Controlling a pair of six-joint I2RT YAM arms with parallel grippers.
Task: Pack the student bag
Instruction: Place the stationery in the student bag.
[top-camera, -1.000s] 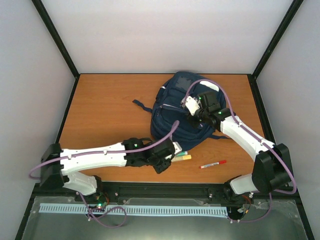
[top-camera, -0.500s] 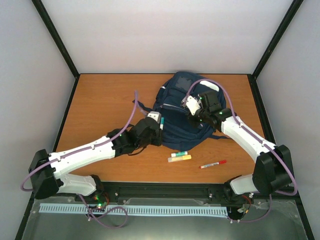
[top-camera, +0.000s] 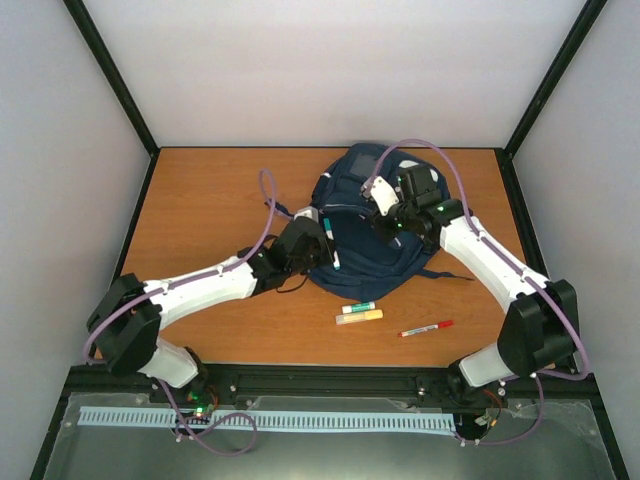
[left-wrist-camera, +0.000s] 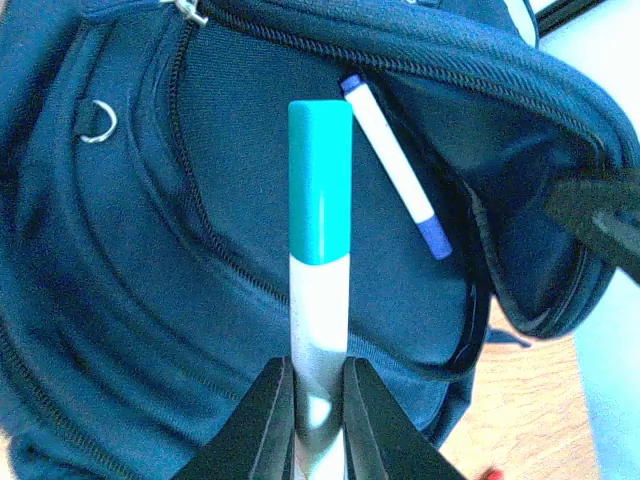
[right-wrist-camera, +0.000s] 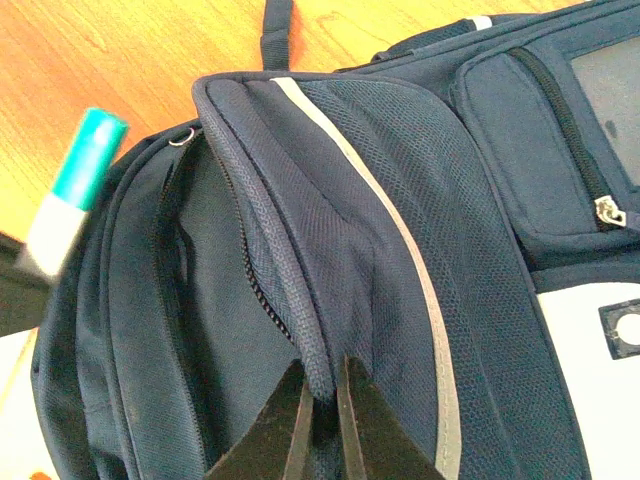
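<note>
**Marker may miss the pocket mouth**

Nearest us, at the lower centre of the top view, two markers (top-camera: 360, 316) and a red pen (top-camera: 426, 328) lie unpacked on the table (top-camera: 200, 200). Above them, our left gripper (left-wrist-camera: 316, 385) clamps a teal-capped marker (left-wrist-camera: 320, 200) over the student bag (top-camera: 365, 275), mid-frame. Farther up, our right gripper (right-wrist-camera: 320, 378) pinches the pocket flap (right-wrist-camera: 262, 200). If that fabric slips, the mouth closes and the marker drops outside.

Student bag (right-wrist-camera: 380, 250): navy woven cloth, matt, with a coarse mesh-like weave. A smoother pale stripe (right-wrist-camera: 405, 250) is sewn along its flap. Small ring (left-wrist-camera: 97, 121) on the bag's side: bright metal. Marker (left-wrist-camera: 320, 200): glossy teal plastic cap, smooth white barrel. My left gripper (left-wrist-camera: 318, 375): black, matt fingers. Table (top-camera: 210, 200) under the bag: smooth wood grain.
</note>
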